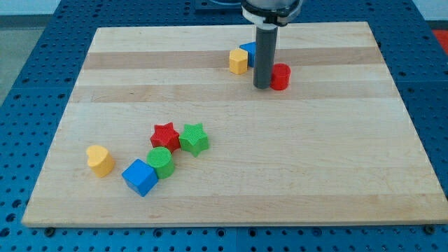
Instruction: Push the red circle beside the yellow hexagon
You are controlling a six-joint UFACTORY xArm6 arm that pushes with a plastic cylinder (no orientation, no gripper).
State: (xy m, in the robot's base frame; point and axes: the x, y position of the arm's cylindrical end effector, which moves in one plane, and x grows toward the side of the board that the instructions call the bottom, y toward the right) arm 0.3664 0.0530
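The red circle (281, 76) sits near the view's top, right of centre. The yellow hexagon (239, 61) lies a short way to its upper left, with a blue block (248, 50) touching the hexagon's top right side. My tip (262, 86) rests on the board between the hexagon and the red circle. It touches or nearly touches the circle's left side. The rod partly hides the blue block.
A cluster lies at the view's lower left: a red star (166, 135), a green star (194, 138), a green circle (160, 161), a blue cube (140, 177) and a yellow heart-like block (100, 160). The wooden board (315, 161) is ringed by a blue perforated table.
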